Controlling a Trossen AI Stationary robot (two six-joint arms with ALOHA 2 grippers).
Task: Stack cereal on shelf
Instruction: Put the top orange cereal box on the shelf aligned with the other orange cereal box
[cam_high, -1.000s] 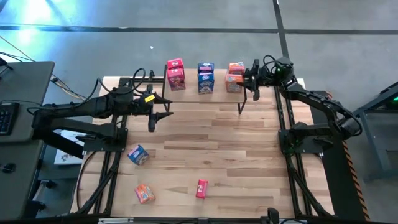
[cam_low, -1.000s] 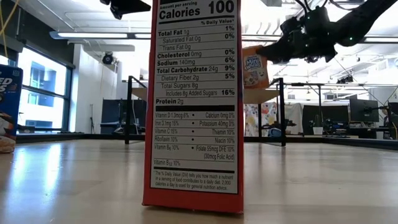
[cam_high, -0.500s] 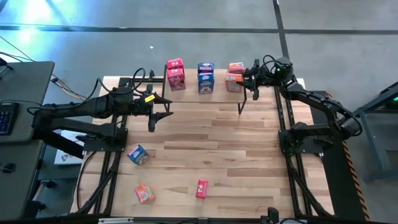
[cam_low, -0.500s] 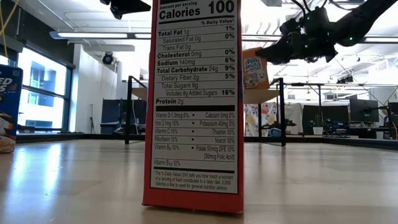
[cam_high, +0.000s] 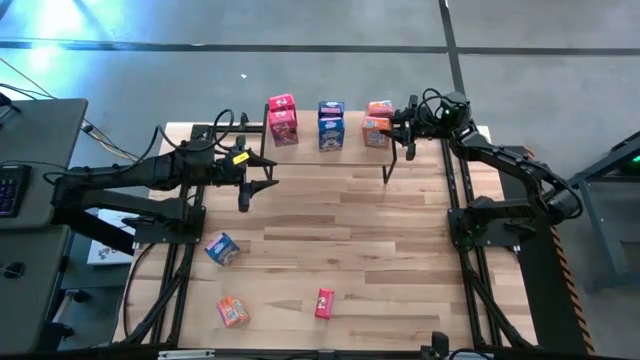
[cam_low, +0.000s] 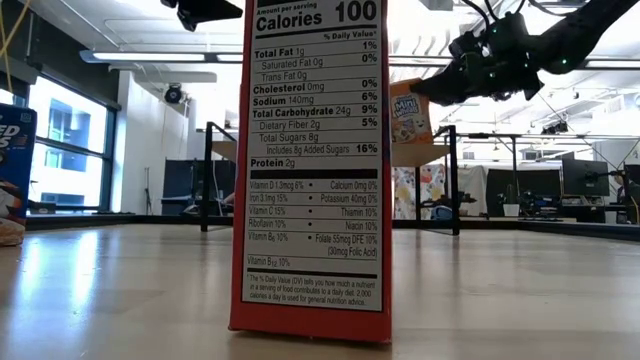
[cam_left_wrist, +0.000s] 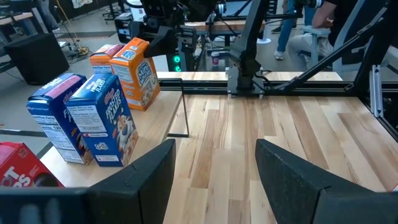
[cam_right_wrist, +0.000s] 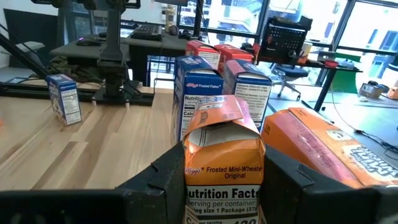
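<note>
In the low view, the red cereal box (cam_low: 314, 170) standing nearest the camera is cut off at the top edge and hides most of the shelf (cam_low: 425, 155) behind it. A blue box (cam_low: 16, 160) left of the red box is cut by the frame edge. In the high view, the print on the three boxes lying on the table (cam_high: 330, 240) is too small to read.

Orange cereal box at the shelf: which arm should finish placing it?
Right. The right gripper already grips the orange box at the shelf; the left gripper waits open, off to the side.
</note>
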